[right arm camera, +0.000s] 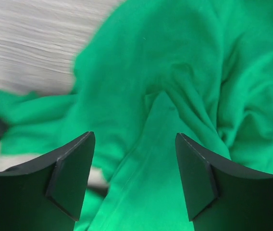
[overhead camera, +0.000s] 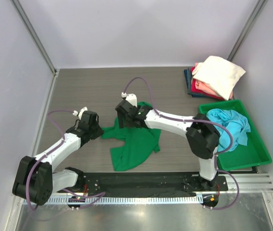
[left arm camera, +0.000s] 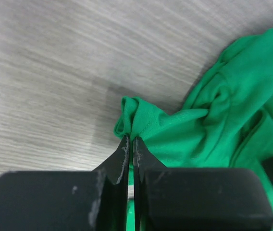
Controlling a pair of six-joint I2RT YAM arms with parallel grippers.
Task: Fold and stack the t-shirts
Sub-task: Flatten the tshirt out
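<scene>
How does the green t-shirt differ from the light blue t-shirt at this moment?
Place: the green t-shirt lies on the table; the light blue t-shirt lies in the green bin. Handling: the left gripper has its jaws shut on an edge of the green t-shirt, and the right gripper hangs open over it; no gripper touches the light blue t-shirt. Both are crumpled, not folded.

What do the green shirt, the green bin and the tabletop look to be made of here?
The green t-shirt looks like soft matte knit cloth, probably cotton jersey: it creases and bunches, with a stitched hem. The bin looks like rigid plastic, smooth and slightly glossy, with straight moulded walls. The tabletop shows grey streaked wood grain, matte, likely laminate.
</scene>
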